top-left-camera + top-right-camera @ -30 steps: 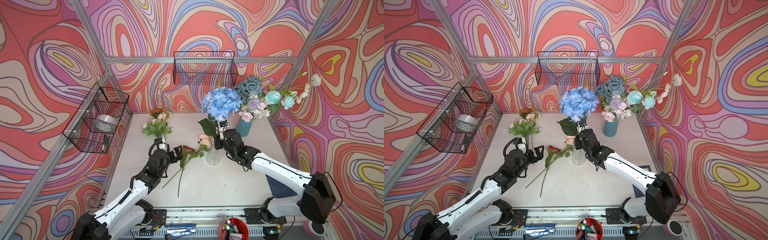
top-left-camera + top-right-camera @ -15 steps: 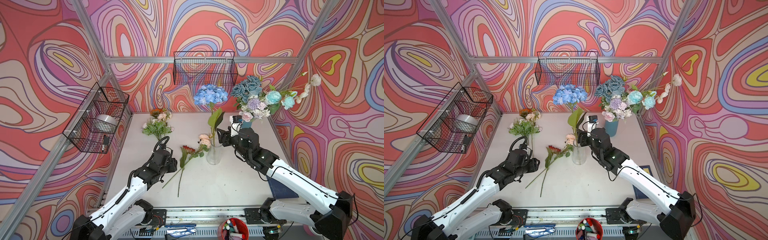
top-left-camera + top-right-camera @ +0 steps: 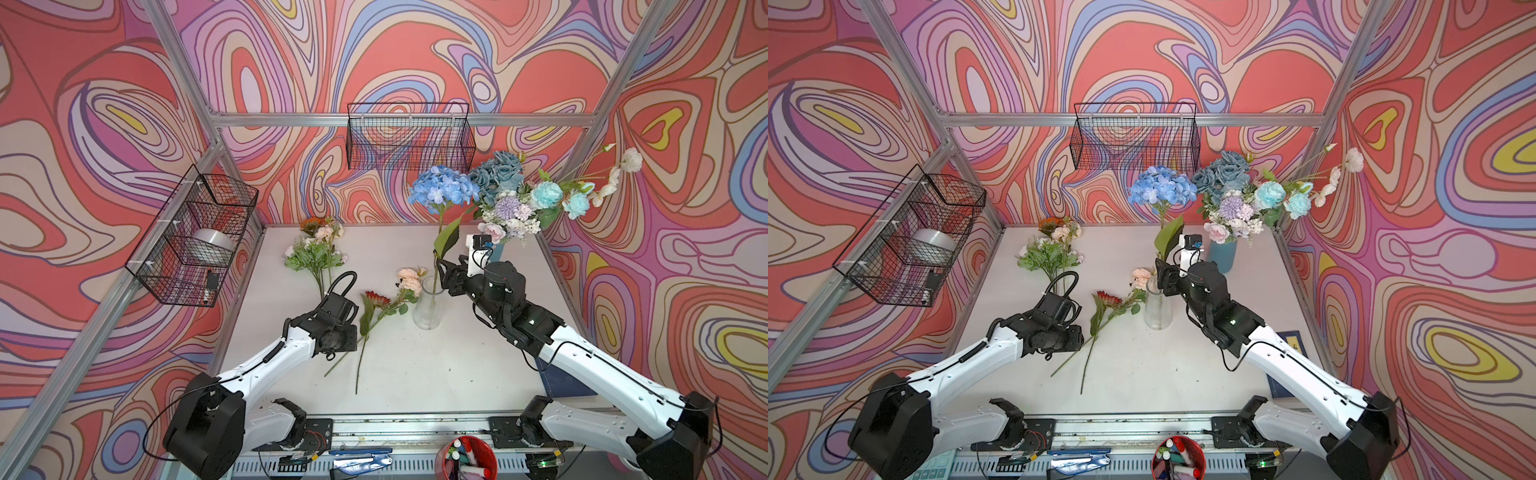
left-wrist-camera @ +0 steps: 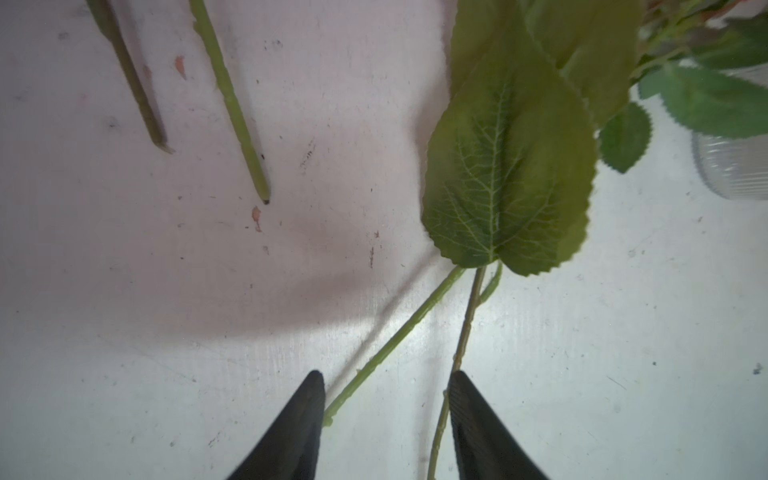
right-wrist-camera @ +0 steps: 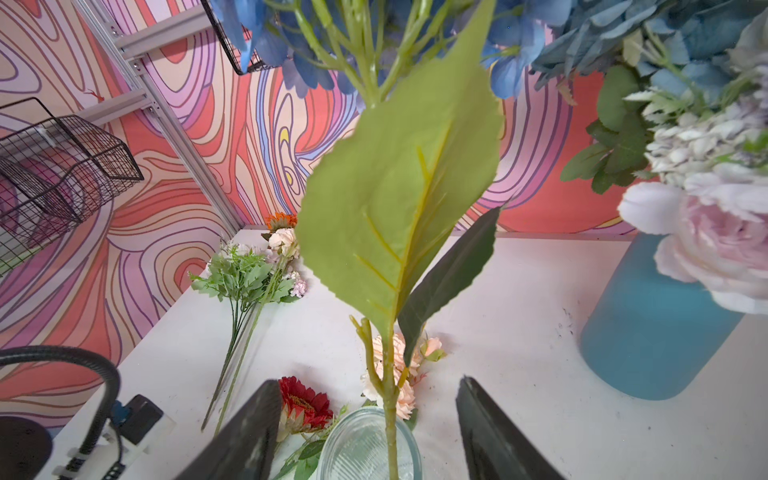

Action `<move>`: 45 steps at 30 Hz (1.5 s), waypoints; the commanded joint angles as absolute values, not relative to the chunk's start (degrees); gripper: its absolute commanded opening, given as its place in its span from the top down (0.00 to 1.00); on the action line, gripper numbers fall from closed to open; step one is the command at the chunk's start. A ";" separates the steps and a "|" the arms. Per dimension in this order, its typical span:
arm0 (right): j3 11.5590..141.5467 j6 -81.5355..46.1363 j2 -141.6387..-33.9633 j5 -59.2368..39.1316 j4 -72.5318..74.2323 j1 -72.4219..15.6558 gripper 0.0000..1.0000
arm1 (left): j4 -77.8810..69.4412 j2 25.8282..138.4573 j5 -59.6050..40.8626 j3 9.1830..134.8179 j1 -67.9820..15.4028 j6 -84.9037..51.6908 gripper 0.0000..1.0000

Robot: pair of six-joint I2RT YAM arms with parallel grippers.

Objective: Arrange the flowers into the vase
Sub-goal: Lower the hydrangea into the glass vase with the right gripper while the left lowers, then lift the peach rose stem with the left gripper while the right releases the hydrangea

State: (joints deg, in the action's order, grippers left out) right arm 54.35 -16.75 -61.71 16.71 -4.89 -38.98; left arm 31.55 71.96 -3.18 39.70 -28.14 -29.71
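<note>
Between swirling pink walls (image 3: 415, 50), your scuffed white surface (image 3: 415, 374) carries loose flowers (image 3: 316, 253); left hand (image 4: 384, 374) and right hand (image 5: 368, 380) gape open astride green stems (image 4: 395, 338).

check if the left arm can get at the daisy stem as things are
Probably yes: the left gripper hangs open with the daisy stem just inside its fingers, nothing on top. The rose stem lies there too, so it may catch both.
</note>
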 commanded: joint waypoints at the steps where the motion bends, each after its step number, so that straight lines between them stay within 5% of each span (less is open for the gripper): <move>1: 53.02 -17.20 -59.99 17.90 -3.52 -39.02 0.31 | 33.30 75.21 -3.23 41.55 -28.51 -27.57 0.44; 11: 51.07 -16.92 -57.90 20.35 -2.48 -39.02 0.31 | 31.18 83.73 -3.00 42.68 -30.22 -26.68 0.43; 20: 50.46 -16.03 -56.16 22.57 -2.72 -39.02 0.31 | 31.11 88.18 -3.84 45.79 -32.36 -23.64 0.76; 29: 50.27 -15.74 -56.15 23.52 -2.11 -39.03 0.31 | 29.80 89.39 -3.67 47.18 -34.28 -24.32 0.95; 45: 50.36 -15.51 -54.80 24.64 -1.80 -39.02 0.31 | 30.47 80.40 -1.56 50.96 -34.15 -24.42 1.00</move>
State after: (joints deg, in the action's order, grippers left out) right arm 51.03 -15.99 -55.75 23.70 -2.87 -38.98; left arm 29.89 82.65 -2.85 49.01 -34.24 -24.23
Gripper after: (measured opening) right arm 0.690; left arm 0.071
